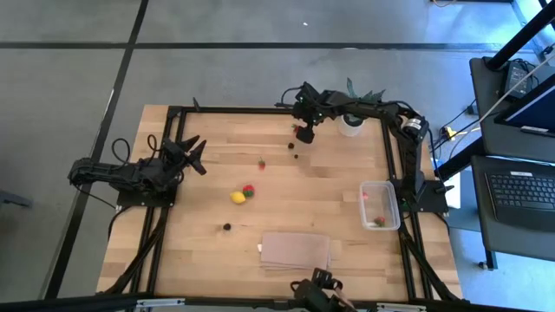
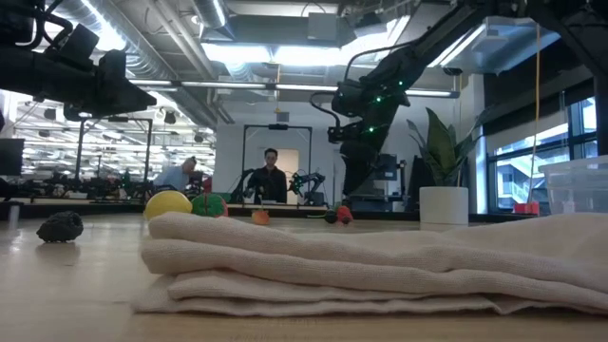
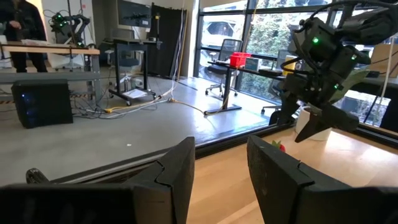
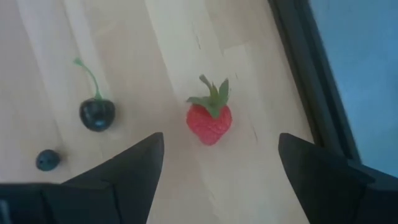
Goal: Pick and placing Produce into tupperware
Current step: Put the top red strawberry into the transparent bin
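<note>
You see grey floor (image 1: 78, 69) around desk, dark lines crossing it. Right of desk: laptop (image 1: 523, 192) on dark stand. Across desk's far edge you look into open workshop: ceiling light panels (image 2: 271, 52), exposed ducts, benches, person (image 2: 271, 176) standing, another seated. Tall windows (image 3: 249, 53) on one side, daylight through them, office chair (image 3: 225, 59), cables on floor.
</note>
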`<state>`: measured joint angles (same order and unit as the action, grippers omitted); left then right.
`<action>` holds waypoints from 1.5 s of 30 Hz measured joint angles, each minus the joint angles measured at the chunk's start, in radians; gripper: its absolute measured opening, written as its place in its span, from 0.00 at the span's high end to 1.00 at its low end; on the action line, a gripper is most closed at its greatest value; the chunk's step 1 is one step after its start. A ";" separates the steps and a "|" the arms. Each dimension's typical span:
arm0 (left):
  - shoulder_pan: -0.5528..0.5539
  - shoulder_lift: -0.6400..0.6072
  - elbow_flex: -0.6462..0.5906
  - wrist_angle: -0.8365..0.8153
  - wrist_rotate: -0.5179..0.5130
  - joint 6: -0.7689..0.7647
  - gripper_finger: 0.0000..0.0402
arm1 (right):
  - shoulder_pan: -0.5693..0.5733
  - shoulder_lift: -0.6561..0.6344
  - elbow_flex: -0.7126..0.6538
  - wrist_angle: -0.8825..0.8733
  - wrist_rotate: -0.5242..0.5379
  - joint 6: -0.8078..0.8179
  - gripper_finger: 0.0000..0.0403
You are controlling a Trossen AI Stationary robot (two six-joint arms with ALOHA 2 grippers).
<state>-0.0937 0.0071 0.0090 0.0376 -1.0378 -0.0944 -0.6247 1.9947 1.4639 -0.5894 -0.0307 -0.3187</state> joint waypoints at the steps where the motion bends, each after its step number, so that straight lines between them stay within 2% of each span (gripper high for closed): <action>1: 0.000 0.000 0.000 0.000 0.000 0.000 0.65 | 0.000 0.007 0.000 0.001 0.000 0.001 0.21; 24: 0.000 0.000 0.000 0.000 -0.002 0.000 0.65 | 0.021 0.111 0.000 0.057 -0.008 0.001 0.23; 27: 0.000 0.000 0.000 0.000 -0.002 0.000 0.65 | 0.021 0.111 0.000 0.059 -0.008 0.002 0.28; 39: 0.000 0.000 0.000 0.000 -0.002 0.000 0.65 | 0.021 0.111 0.000 0.085 -0.008 -0.007 0.60; 45: 0.000 0.000 0.000 0.000 -0.002 0.000 0.65 | 0.020 0.111 0.000 0.086 -0.008 -0.008 0.65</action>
<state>-0.0937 0.0071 0.0089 0.0376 -1.0393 -0.0944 -0.6048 2.1056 1.4639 -0.5034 -0.0383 -0.3264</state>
